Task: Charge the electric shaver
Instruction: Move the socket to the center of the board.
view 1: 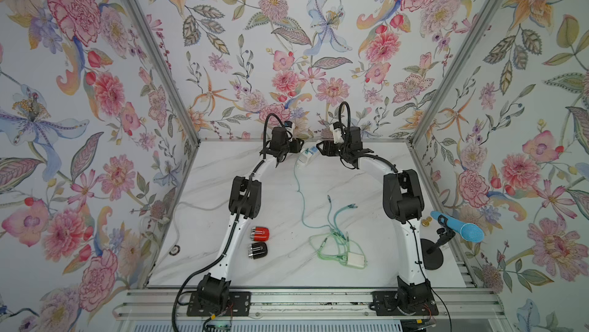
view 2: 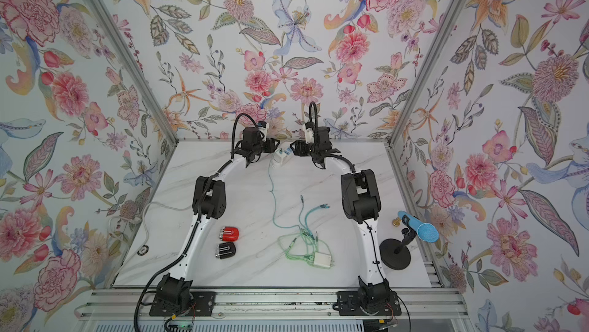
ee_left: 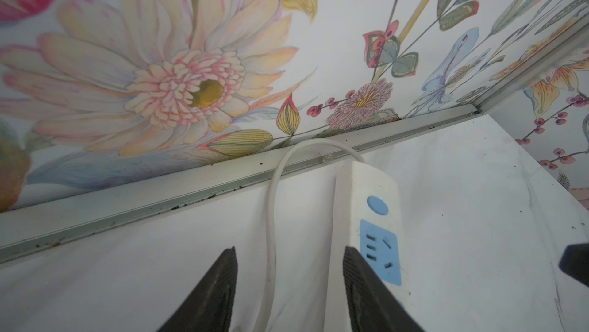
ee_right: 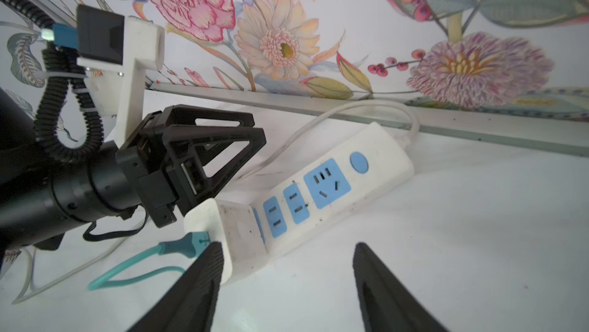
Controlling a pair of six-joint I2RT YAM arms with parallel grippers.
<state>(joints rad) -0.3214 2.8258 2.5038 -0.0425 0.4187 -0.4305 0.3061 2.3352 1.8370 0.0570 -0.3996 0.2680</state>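
Walls (view 1: 287, 43): floral paper is closing in the cell on three sides; nothing is at risk there.
Tabletop (view 1: 350, 174): pale marble is carrying everything, and its far edge is running along a metal rail.
Left arm (view 1: 245, 193), right arm (view 1: 403, 196): both are stretching to the far edge, so their elbows are hanging beside the near clutter and could sweep it when pulling back.
Mic (view 1: 459, 226): it is standing on its stand beside the right arm's base, where a wide swing could knock it.
Strip (ee_right: 389, 161): it is lying near the rail between the two pincers, and any sideways shove would be sliding it.
Left pincer (ee_left: 290, 250): it is gaping and empty, hovering above the cord beside the strip; closing here would be shutting on air.
Right pincer (ee_right: 288, 246): it is spread wide, holding nothing, with one finger close against the adapter; I cannot tell whether they are touching.
Red shaver (view 1: 259, 234), black shaver (view 1: 258, 250): they are lying side by side near the left arm at the near end, well apart from the strip, with no lead joined, so charging is not yet happening.
Adapter (ee_right: 236, 234): it is sitting in the strip's end socket; a nudge could be prising it out.
Teal cable (view 1: 299, 199): it is trailing from the adapter to loose ends mid-tabletop, tangling near other green leads, and a snag would be tugging the adapter.
Cord (ee_left: 271, 218): it is looping from the strip toward the rail.
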